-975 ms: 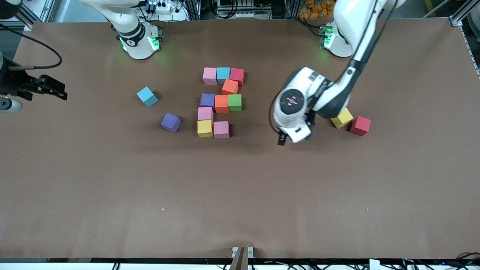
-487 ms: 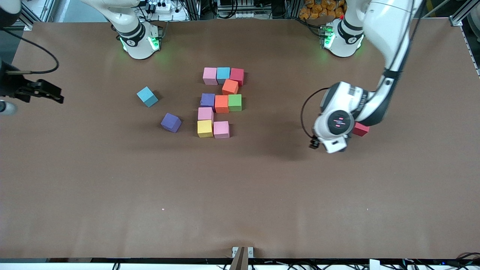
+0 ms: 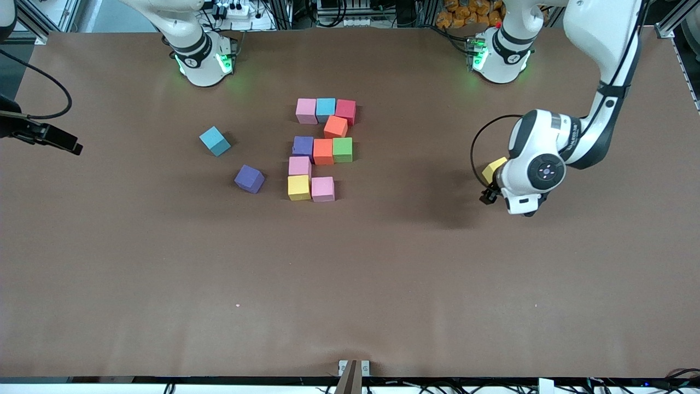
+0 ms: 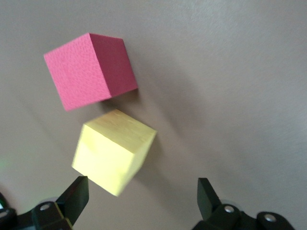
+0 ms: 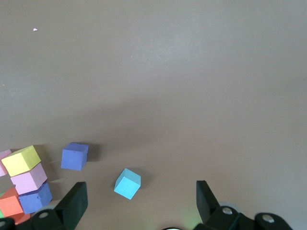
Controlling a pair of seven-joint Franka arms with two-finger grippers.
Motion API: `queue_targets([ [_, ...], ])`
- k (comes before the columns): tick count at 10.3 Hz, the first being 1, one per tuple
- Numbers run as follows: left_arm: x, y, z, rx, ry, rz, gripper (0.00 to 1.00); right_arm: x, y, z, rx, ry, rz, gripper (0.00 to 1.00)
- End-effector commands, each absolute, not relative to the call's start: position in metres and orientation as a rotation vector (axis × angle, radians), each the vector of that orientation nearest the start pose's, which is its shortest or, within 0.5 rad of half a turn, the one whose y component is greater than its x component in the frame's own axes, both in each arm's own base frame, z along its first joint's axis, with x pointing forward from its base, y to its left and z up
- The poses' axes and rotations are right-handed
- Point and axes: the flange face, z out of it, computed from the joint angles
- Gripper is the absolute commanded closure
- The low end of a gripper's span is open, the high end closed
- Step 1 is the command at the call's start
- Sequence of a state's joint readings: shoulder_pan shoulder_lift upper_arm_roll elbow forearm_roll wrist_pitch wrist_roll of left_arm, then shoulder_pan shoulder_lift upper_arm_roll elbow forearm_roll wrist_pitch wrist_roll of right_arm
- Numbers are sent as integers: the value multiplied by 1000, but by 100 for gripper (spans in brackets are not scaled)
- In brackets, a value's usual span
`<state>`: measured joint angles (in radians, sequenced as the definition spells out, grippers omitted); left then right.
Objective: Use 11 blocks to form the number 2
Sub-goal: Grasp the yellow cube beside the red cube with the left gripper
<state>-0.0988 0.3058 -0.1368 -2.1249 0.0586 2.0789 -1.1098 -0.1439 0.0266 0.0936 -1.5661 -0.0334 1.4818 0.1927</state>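
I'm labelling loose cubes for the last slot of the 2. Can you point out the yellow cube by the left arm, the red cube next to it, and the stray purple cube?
yellow cube [image 4: 115,155], left wrist view, middle of its top face.
red cube [image 4: 79,72], left wrist view, its broad pink-red face.
purple cube [image 3: 249,178], front view, centre of its top.

On the table, the block cluster lies about midway between the two ends, nearer the edge where the arms' bases stand; its rows run three blocks, one, three, one, then two nearest the front camera; toward the right arm's end lie the farther loose block and the nearer loose block, well apart from each other; toward the left arm's end the first paired block sits just beside the second paired block; the left gripper hangs over this pair; the right gripper is over the right arm's end of the table.
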Motion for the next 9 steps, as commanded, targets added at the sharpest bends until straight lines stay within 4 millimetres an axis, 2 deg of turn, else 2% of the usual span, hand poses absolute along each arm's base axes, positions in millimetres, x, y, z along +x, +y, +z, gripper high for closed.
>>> queue_targets([
  [1,501,-117,240,-2716,-957,422,0,541,-30,613,-3147,278,169,0],
  [2,496,-115,233,-2742,-873,442,0,534,-30,631,-3155,168,112,0],
  [3,497,-106,229,-2755,-846,458,0,532,-32,648,-3152,169,47,0],
  [5,500,-103,218,-2787,-839,432,0,534,-52,647,-3072,215,20,0],
  [6,503,-92,213,-2800,-849,425,0,535,-50,647,-3080,208,23,0],
  [9,497,-84,190,-2808,-818,450,0,539,-55,642,-3081,218,18,0],
])
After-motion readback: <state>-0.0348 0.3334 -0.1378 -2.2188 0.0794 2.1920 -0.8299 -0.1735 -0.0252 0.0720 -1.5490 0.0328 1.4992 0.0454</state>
